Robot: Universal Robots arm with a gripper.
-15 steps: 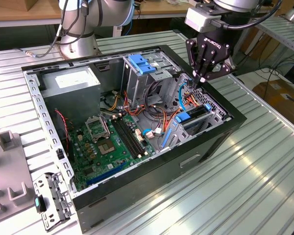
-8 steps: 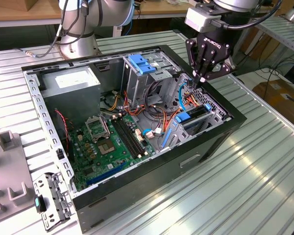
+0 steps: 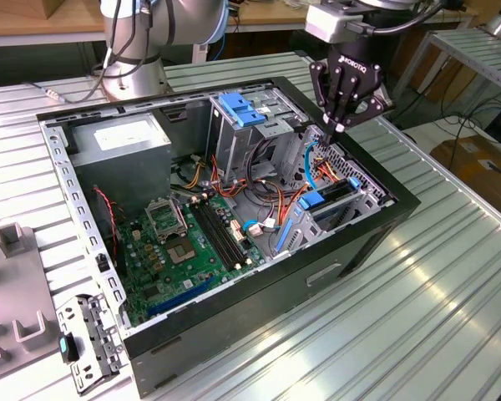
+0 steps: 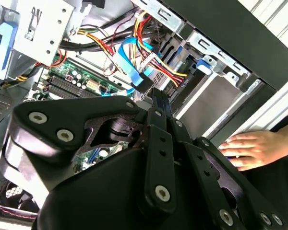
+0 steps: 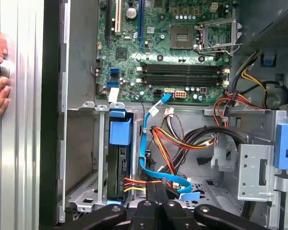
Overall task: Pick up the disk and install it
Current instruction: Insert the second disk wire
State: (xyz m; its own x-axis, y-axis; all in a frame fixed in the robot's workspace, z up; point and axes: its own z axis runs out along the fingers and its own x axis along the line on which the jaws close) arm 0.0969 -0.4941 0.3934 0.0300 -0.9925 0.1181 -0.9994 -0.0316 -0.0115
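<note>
- Disk: black body edged by a blue carrier frame, standing on edge in the drive bay at the case's front corner; in the exterior view it sits in the bay along the case wall at the exterior view's right. Red, yellow and orange wires reach its end.
- Gripper: black, hanging over the open case just above the bay. Its fingers are drawn together, tips touching, shut on nothing above the blue flat cable and wires beside the disk; they do not hold the disk.
- Drive cage: grey metal with a blue latch on top, mid-case.
- Motherboard: green, on the case floor.
- Computer case: black, open, lying on the ribbed metal counter.
- Person's hand: resting on the ribbed metal counter, apart from the case.
</note>
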